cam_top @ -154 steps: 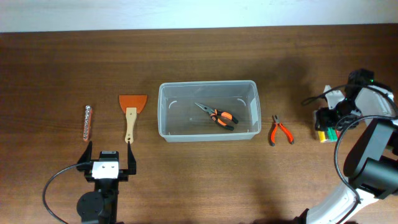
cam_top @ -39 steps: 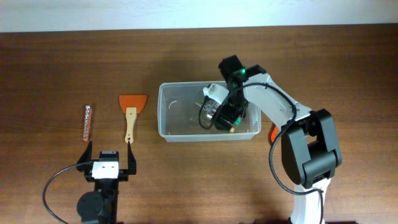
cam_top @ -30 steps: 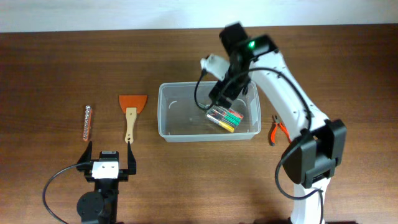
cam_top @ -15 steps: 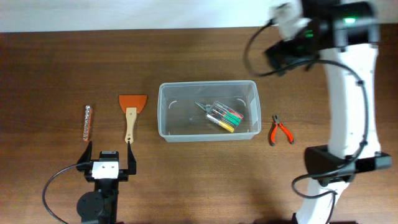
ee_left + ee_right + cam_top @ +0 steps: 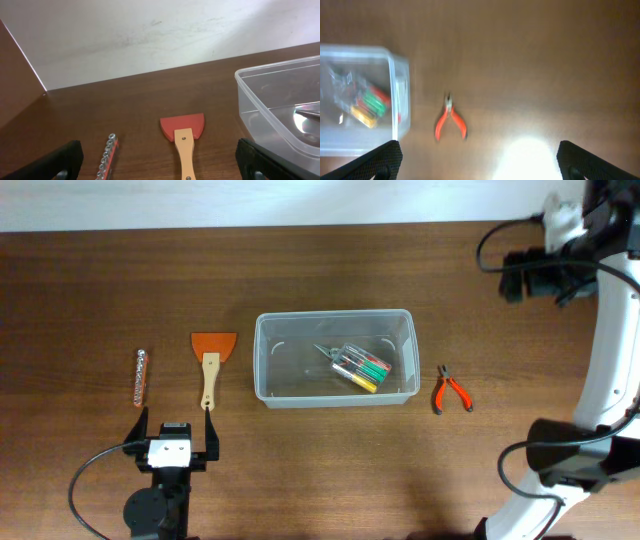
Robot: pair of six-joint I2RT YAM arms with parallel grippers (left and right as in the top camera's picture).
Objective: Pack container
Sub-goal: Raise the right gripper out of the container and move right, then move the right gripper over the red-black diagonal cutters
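Note:
The clear container [image 5: 262, 360] stands mid-table. In it lie a pack of green, red and yellow screwdrivers [image 5: 362, 368] and long-nose pliers partly hidden under the pack. My right gripper [image 5: 520, 275] is raised high over the far right of the table, open and empty. In the right wrist view, its fingers [image 5: 480, 167] frame the container [image 5: 400, 90], the pack [image 5: 367, 102] and small red pliers [image 5: 450, 122] far below. My left gripper [image 5: 172, 442] rests open near the front left. In the left wrist view, its fingers [image 5: 160, 165] frame the scraper and the socket rail.
Small red pliers [image 5: 451, 390] lie on the table right of the container. An orange scraper with a wooden handle [image 5: 211, 360] and a rail of sockets [image 5: 141, 376] lie left of it. Both show in the left wrist view: the scraper [image 5: 182, 135] and the rail [image 5: 107, 155].
My right gripper brought the screwdriver pack from the far right, let it go in the container, then rose and swung away to the far right. The left arm has not moved.

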